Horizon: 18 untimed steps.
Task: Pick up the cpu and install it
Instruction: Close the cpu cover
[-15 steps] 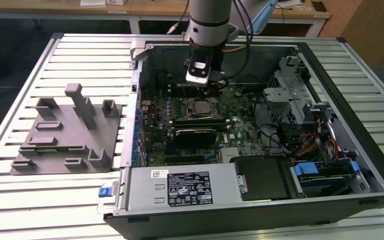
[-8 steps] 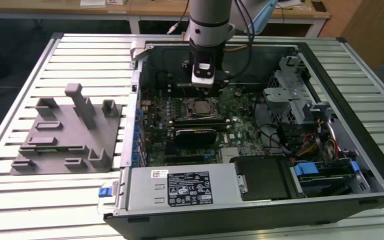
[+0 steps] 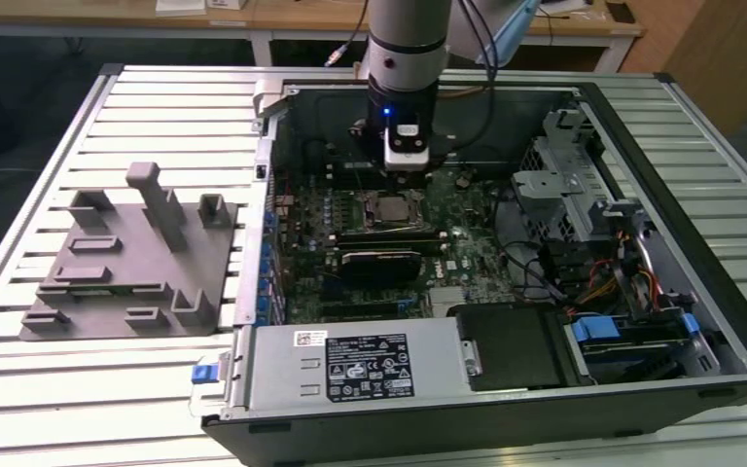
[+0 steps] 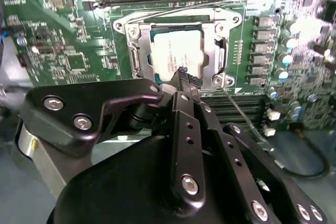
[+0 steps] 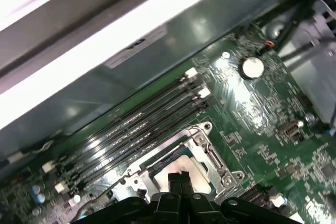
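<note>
The chip (image 4: 176, 51) lies flat in its metal frame (image 4: 134, 59) on the green board (image 4: 52, 30), right by the gripper (image 4: 184, 75). The gripper is pinched together and holds nothing. The chip looks light, thin, stiff and easy to hurt, so its side edges seem the best place to hold it.

1. The arm (image 3: 408, 39) hangs vertically at the upper centre of the exterior view.
2. Its gripper (image 3: 404, 163) points straight down.
3. In both wrist views, the black fingertips (image 4: 182, 75) (image 5: 175, 180) sit pressed together, gripping nothing.
</note>
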Each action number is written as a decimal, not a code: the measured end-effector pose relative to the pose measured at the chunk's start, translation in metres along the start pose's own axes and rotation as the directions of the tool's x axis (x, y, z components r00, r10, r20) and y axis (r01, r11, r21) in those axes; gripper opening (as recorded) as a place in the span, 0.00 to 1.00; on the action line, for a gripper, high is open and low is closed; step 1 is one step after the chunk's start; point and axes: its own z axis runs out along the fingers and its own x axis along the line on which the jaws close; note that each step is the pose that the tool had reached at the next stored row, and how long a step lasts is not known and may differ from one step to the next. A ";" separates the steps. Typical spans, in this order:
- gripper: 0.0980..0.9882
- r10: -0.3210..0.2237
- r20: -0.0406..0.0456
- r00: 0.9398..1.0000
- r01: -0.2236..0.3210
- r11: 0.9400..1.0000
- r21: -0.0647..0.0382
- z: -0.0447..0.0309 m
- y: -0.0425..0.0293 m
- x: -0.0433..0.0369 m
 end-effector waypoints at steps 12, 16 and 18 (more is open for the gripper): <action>0.01 -0.216 -0.008 0.976 0.216 0.976 -0.004 0.0008 0.0000 0.0000; 0.01 -0.288 -0.011 0.957 0.288 0.958 -0.005 0.0010 -0.0001 0.0000; 0.01 -0.323 -0.012 0.946 0.323 0.947 -0.006 0.0011 -0.0001 0.0000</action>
